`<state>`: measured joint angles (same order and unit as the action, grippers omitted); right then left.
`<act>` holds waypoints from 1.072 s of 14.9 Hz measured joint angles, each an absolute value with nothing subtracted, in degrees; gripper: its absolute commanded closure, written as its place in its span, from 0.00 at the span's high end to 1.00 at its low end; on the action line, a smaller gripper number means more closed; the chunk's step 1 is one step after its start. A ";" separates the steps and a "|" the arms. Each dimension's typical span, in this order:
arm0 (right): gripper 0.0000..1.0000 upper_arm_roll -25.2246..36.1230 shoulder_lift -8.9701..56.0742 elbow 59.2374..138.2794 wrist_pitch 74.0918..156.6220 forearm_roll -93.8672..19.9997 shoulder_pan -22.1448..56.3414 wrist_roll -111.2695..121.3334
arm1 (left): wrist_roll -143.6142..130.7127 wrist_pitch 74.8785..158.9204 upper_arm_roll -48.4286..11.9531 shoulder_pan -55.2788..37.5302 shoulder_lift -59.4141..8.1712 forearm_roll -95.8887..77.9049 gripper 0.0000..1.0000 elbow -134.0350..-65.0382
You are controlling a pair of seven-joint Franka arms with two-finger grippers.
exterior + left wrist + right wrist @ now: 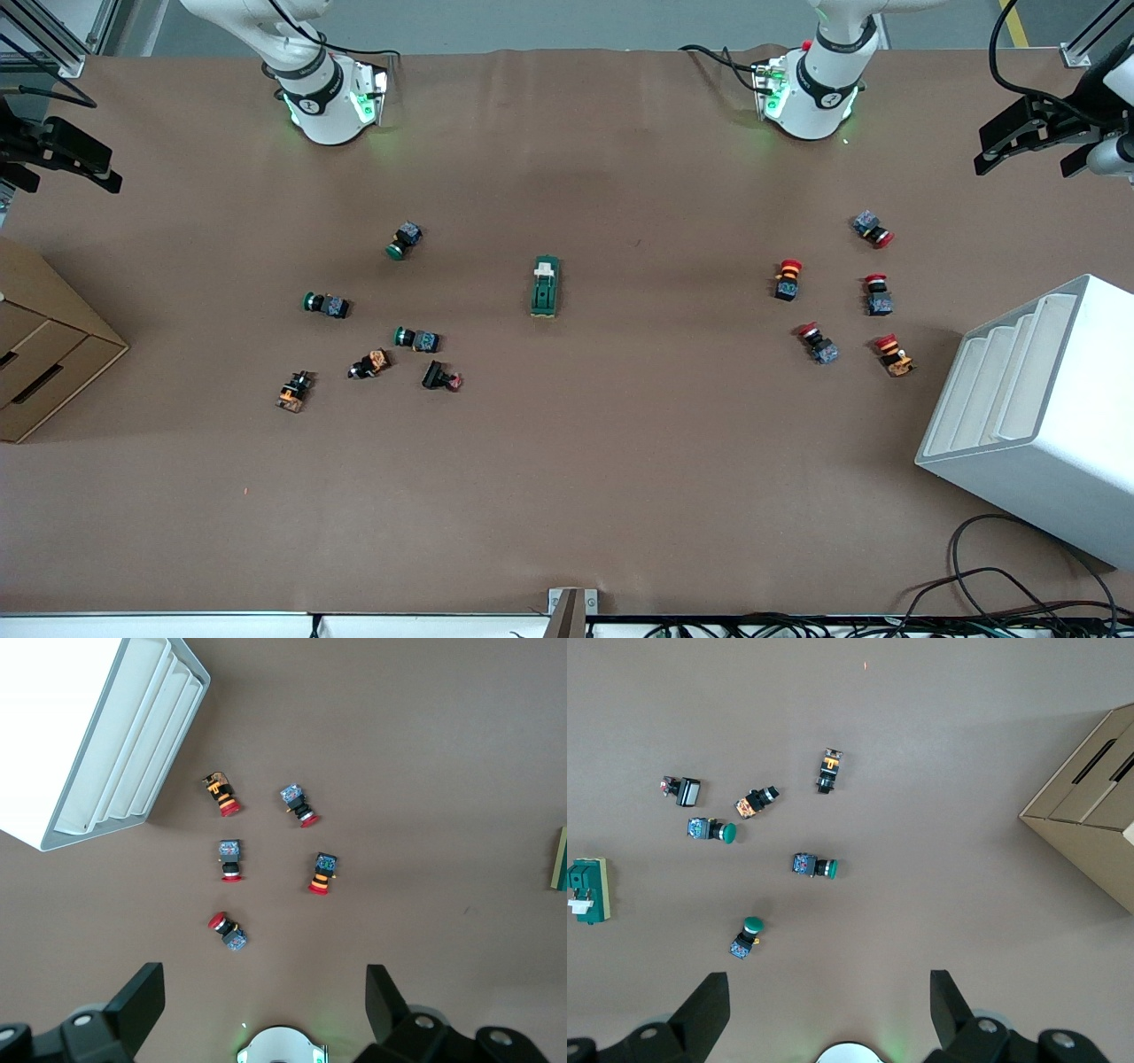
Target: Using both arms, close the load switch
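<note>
The small dark green block of the load switch [546, 287] with its white lever lies alone mid-table on the brown mat [567, 461]. Both arms wait high up: left gripper [264, 1003] and right gripper [828, 1003] are spread wide, holding nothing.

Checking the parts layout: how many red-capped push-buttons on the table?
5, all clustered toward the left arm's end, none touching, the last two nearest the front camera. None looks hidden.

load switch [561, 859]: cut by left wrist edge | white rack [1036, 416]: corner cropped | cardboard box [1090, 815]: partly cropped
</note>
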<state>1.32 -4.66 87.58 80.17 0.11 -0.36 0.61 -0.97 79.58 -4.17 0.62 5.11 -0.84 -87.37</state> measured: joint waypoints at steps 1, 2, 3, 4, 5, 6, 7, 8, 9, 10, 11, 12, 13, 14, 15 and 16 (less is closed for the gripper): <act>1.00 1.32 -4.66 87.58 80.17 0.11 -0.36 0.61 | -0.97 79.58 -4.18 0.58 5.10 -0.84 1.00 -87.37; 1.00 1.32 -4.66 87.58 80.17 0.11 -0.36 0.61 | -0.97 79.58 -4.18 0.57 5.10 -0.84 1.00 -87.37; 1.00 1.32 -4.66 87.58 80.17 0.11 -0.36 0.61 | -0.97 79.58 -4.18 0.58 5.10 -0.84 1.00 -87.37; 1.00 1.32 -4.66 87.58 80.17 0.11 -0.36 0.61 | -0.96 79.58 -4.17 0.59 5.10 -0.84 1.00 -87.37; 1.00 1.32 -4.66 87.58 80.17 0.11 -0.36 0.62 | -0.93 79.58 -4.17 0.59 5.09 -0.84 1.00 -87.37; 1.00 1.32 -4.66 87.58 80.17 0.11 -0.35 0.62 | -0.86 79.57 -4.18 0.56 5.02 -0.84 1.00 -87.37; 1.00 1.31 -4.66 87.58 80.17 0.11 -0.34 0.62 | -0.82 79.58 -4.22 0.47 4.83 -0.84 1.00 -87.37; 1.00 1.31 -4.66 87.58 80.17 0.11 -0.34 0.63 | -0.82 79.77 -4.27 0.19 4.49 -0.85 1.00 -87.37; 1.00 1.31 -4.66 87.58 80.17 0.11 -0.33 0.63 | -0.82 80.36 -4.44 -0.30 4.00 -0.89 1.00 -87.37; 1.00 1.29 -4.66 87.58 80.18 0.11 -0.31 0.63 | -0.83 81.26 -4.89 -1.05 3.45 -0.93 1.00 -87.38; 1.00 1.28 -4.66 87.58 80.18 0.11 -0.30 0.63 | -0.89 82.33 -5.64 -2.02 2.84 -0.95 1.00 -87.45; 1.00 1.29 -4.66 87.58 80.18 0.11 -0.30 0.63 | -1.16 83.94 -6.79 -2.97 2.13 -0.95 1.00 -87.78; 1.00 1.30 -4.66 87.58 80.18 0.11 -0.30 0.63 | -1.73 86.29 -8.17 -3.68 1.40 -0.95 1.00 -88.54; 1.00 1.32 -4.66 87.58 80.18 0.11 -0.30 0.63 | -2.84 88.95 -9.55 -4.13 0.75 -0.95 1.00 -89.86; 1.00 1.36 -4.66 87.58 80.18 0.11 -0.30 0.63 | -4.68 91.42 -11.05 -4.39 0.16 -0.96 1.00 -91.59; 1.00 1.39 -4.66 87.58 80.17 0.11 -0.31 0.63 | -7.68 93.41 -12.72 -4.44 -0.31 -0.96 1.00 -93.52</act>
<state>1.39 -4.66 87.58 80.17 0.11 -0.31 0.63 -7.68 93.41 -12.72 -4.44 -0.31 -0.96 -93.52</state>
